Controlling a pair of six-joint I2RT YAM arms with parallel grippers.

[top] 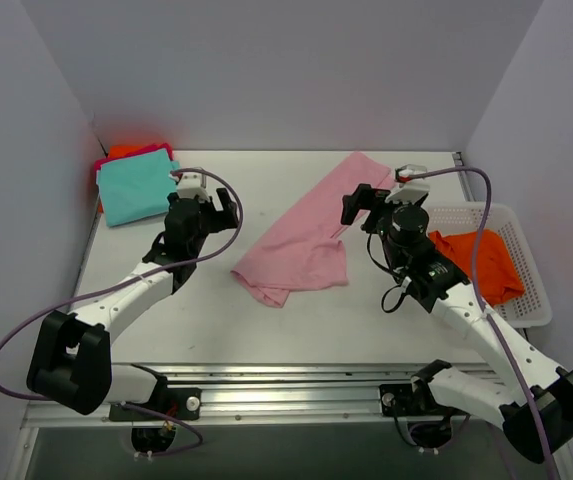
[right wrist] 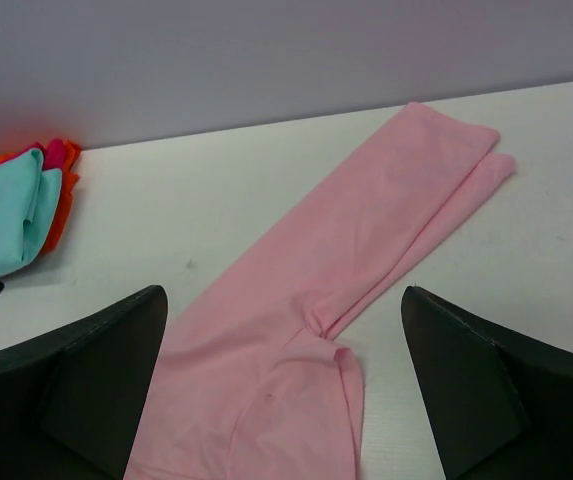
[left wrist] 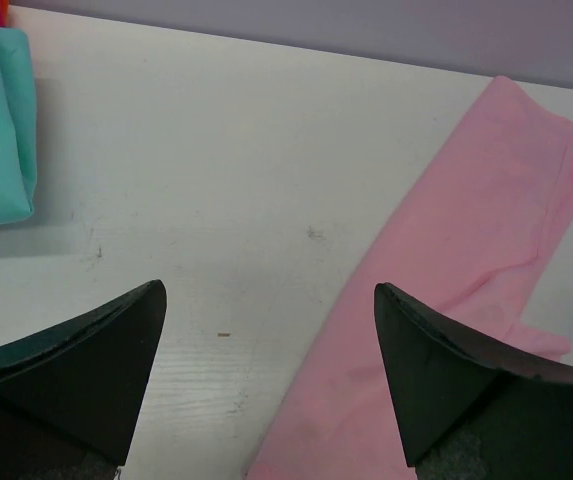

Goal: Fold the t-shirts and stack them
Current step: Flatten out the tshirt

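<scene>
A pale pink t-shirt (top: 311, 235) lies folded lengthwise in a long diagonal strip at the table's middle; it also shows in the left wrist view (left wrist: 446, 290) and the right wrist view (right wrist: 346, 290). A folded teal shirt (top: 136, 188) lies on magenta (top: 156, 150) and orange (top: 121, 151) shirts at the back left. Another orange shirt (top: 476, 262) lies in the basket at right. My left gripper (top: 228, 207) is open and empty, left of the pink shirt. My right gripper (top: 358, 205) is open and empty, above the pink shirt's right edge.
A white plastic mesh basket (top: 528, 300) stands at the table's right edge. Purple-grey walls close in the back and both sides. Cables loop from both arms over the table.
</scene>
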